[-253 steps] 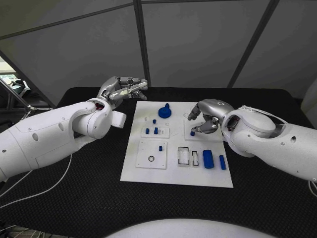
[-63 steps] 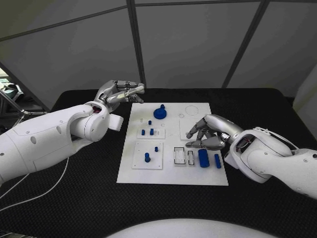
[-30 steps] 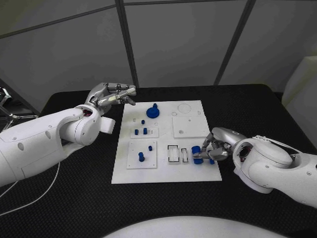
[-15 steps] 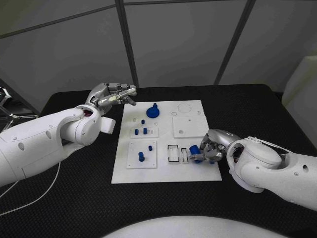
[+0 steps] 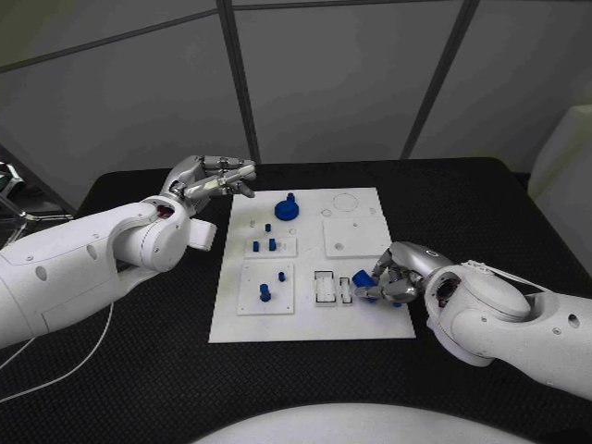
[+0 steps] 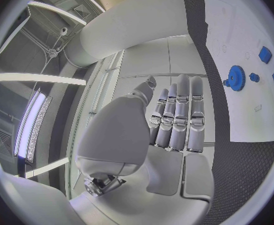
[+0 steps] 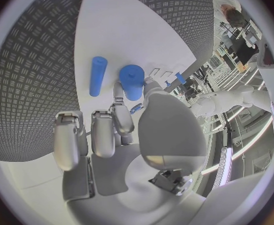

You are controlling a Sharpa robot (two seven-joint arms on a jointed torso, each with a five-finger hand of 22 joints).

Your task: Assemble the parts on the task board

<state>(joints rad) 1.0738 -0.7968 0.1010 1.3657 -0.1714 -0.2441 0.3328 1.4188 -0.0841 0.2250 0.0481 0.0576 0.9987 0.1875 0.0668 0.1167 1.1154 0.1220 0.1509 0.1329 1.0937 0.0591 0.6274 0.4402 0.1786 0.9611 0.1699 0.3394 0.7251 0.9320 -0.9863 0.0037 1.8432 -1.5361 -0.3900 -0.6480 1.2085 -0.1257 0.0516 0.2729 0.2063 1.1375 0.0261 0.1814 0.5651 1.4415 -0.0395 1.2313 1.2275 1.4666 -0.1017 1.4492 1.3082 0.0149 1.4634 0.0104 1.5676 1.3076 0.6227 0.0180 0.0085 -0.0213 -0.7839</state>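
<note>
Black mesh covers the bench (image 5: 136, 361) all round the white board (image 5: 310, 319), which lies flat in the middle before me. Nearest on that board, at its right side, my right hand (image 5: 392, 276) bends down over the thick blue cylinder (image 5: 364, 278); my fingers (image 7: 120, 116) and thumb close round its end, so I hold it, tilted, above the board. In my right wrist view the thick cylinder (image 7: 132, 81) sits next to a thinner blue rod (image 7: 97, 75), the two side by side and apart, the rod lying flat on the white surface. Just left of my right hand are two narrow rectangular slots (image 5: 332, 288) in the board. Further left, a small square plate (image 5: 268, 286) carries a short blue peg (image 5: 265, 292) standing upright and a smaller blue stud (image 5: 281, 276) beyond it. Beyond that, a second small plate (image 5: 271, 246) holds two little blue pegs (image 5: 262, 246) close together. To the right of it lies a plain white square (image 5: 355, 238). Near the far edge stands a blue gear (image 5: 287, 209) with a knob on top; my left wrist view shows the gear (image 6: 236, 78) too, with small blue pieces near it. Beside the far left corner of the board my left hand (image 5: 216, 176) hangs above the bench with nothing in it, fingers (image 6: 181, 116) straight and lying side by side.
</note>
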